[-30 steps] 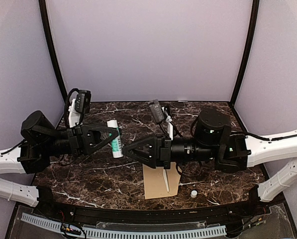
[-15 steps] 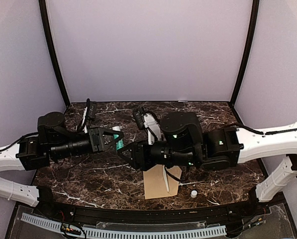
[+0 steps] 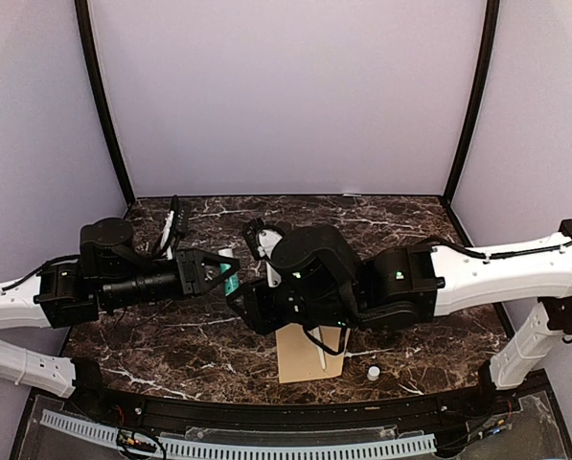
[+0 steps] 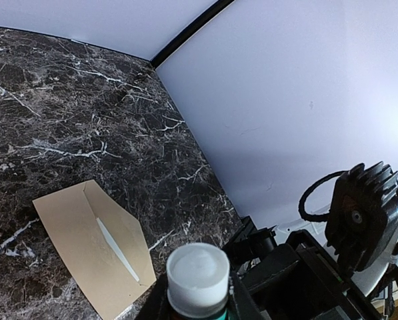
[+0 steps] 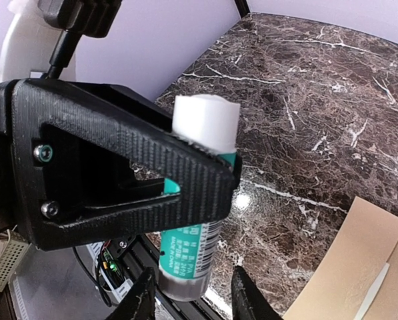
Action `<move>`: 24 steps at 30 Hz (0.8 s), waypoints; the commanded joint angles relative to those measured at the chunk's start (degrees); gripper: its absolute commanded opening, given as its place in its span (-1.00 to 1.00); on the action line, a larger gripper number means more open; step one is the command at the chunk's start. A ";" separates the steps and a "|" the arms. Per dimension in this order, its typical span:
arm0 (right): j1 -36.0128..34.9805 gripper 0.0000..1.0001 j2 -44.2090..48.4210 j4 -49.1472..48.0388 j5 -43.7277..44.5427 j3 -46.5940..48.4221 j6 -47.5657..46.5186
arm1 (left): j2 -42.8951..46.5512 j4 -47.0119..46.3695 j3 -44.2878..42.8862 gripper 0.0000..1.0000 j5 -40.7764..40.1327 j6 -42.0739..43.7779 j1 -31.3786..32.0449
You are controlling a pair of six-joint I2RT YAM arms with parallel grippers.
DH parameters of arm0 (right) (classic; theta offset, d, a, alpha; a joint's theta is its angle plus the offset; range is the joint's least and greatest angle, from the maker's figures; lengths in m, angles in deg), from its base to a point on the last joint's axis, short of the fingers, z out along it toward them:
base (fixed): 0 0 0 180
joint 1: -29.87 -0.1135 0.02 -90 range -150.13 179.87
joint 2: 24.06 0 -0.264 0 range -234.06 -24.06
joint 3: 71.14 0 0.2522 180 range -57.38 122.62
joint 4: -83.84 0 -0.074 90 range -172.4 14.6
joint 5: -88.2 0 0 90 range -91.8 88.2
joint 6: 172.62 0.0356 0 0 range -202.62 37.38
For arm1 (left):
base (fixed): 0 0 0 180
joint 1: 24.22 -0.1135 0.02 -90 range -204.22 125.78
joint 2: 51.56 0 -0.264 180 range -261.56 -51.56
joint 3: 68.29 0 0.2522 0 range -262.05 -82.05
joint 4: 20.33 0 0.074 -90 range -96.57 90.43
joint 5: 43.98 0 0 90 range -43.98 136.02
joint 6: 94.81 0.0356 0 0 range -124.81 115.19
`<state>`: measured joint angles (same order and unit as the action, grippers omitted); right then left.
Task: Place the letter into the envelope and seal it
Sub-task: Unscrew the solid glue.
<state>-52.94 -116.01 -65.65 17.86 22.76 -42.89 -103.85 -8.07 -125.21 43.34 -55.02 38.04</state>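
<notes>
— Envelope (image 3: pixel 297 366): where do we see it?
— Flat on our marble table (image 3: pixel 410 216), at six o'clock, partly under the right arm.
— And our grippers?
— Our left gripper (image 3: pixel 226 272) clamps a glue stick (image 5: pixel 185 257) at eleven o'clock of the envelope. Our right gripper (image 5: pixel 193 297) stands parted around the stick's base. A small white cap (image 3: pixel 373 372) lies at four o'clock.

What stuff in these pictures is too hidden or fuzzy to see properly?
- Top view: the right arm covers the far end of the envelope; only a white strip of the letter shows.
- Right wrist view: the left claw hides the middle of the glue stick; its label is too small to read.
- Right wrist view: the bottom edge cuts off the right claw except its tips.
- Top view: the white dot is too small to name.
</notes>
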 commanded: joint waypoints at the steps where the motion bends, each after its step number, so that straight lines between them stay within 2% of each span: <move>1: -0.60 -0.31 -0.52 0.93 2.31 2.57 -0.09 | -0.31 -1.21 -0.45 -1.00 -0.24 -0.31 -0.11; 18: -0.16 -0.34 -3.50 1.58 1.50 4.42 0.45 | -2.50 -4.07 -0.92 -1.00 1.53 -0.08 -0.11; 24: 0.15 -0.60 -2.63 1.02 2.15 3.39 1.50 | -2.22 -4.23 -0.63 -1.00 1.82 -0.14 -0.07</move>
<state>-52.83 -119.28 -62.63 19.46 25.54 -41.87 -106.41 -10.03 -125.21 44.33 -55.02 38.04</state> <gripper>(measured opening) 0.237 0.229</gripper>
